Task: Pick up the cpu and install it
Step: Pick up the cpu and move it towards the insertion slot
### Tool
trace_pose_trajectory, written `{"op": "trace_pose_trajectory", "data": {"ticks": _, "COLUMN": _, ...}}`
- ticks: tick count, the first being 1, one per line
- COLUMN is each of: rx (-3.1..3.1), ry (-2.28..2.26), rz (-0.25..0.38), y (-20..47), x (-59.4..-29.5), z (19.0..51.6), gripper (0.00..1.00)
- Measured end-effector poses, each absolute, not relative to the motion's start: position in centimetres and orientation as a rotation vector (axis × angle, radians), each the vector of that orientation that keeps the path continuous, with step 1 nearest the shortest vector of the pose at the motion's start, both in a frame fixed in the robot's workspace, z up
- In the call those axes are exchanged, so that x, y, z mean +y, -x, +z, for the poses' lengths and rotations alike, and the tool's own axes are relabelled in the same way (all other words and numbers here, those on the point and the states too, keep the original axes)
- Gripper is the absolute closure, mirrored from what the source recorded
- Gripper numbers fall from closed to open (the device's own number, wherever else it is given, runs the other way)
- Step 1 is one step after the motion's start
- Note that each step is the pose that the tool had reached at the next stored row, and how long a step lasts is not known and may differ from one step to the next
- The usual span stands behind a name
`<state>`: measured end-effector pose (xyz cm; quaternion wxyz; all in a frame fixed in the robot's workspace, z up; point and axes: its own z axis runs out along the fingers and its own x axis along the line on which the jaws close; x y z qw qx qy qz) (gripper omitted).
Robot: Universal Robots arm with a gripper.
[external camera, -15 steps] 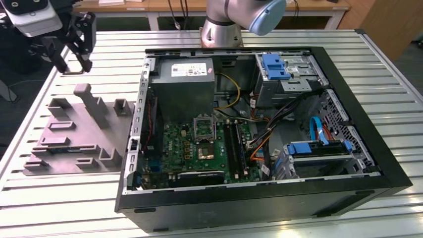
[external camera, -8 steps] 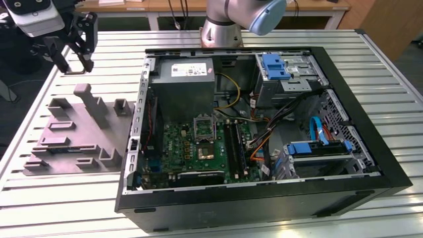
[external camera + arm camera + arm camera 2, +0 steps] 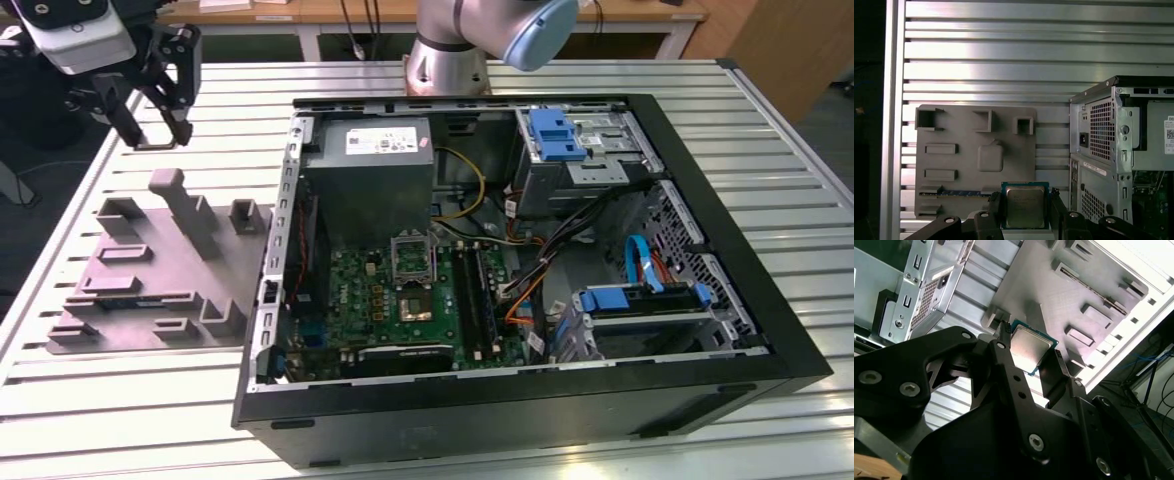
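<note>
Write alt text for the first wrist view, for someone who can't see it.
The end effector grips the cpu between its fingers, over a slatted metal table with a grey plastic fixture lying on it. A computer case stands beside the fixture.

The cpu is a small, flat, square chip: pale silver metal top with faint print on it, thin dark green rim. I hold it clamped between my jaws by two opposite edges. It is raised clear of the surface, with the metal top turned toward the cameras in both wrist views.
</note>
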<state>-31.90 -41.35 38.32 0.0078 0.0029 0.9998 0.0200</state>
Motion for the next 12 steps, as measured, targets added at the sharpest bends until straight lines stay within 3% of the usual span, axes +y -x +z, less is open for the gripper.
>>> {"op": "trace_pose_trajectory", "data": {"ticks": 12, "rx": 3.125, "ry": -0.009, "rz": 0.062, "y": 31.44, "x": -41.35, "z": 38.33, "gripper": 0.53}}
